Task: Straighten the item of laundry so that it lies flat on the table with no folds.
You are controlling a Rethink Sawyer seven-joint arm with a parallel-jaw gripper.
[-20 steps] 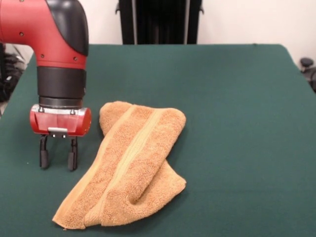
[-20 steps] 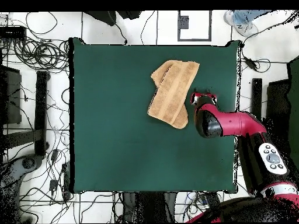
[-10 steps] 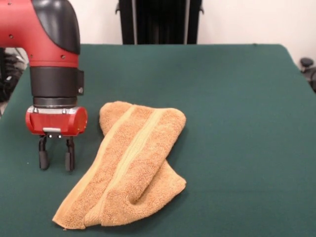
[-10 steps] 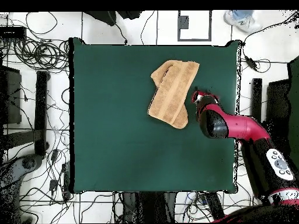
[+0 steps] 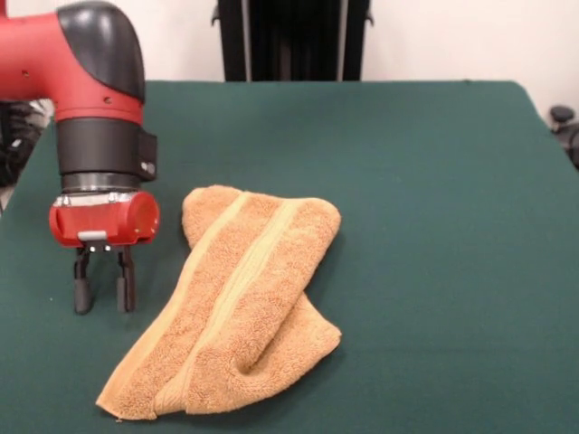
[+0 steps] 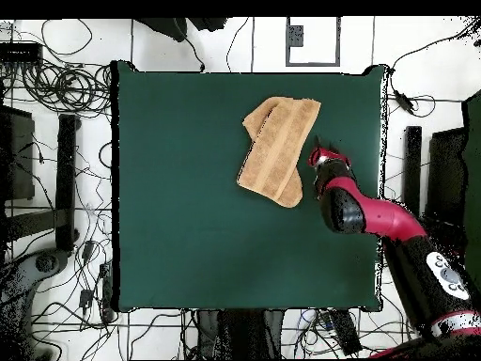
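Since the earlier frame the jaws (image 5: 104,291) had narrowed slightly, though a gap stayed between the two black fingers, which gripped nothing just beside the towel's left edge. One tan-orange towel (image 5: 237,303) lay folded over itself on the green worktop (image 5: 434,226), untouched; its lowest corner was in view, its care tag hidden.

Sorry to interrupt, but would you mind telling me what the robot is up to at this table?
The red arm's gripper hangs beside a tan-orange towel on the green table, holding nothing, with its fingers slightly apart. The towel lies folded over itself in a rumpled strip, so the flattening has yet to be done.
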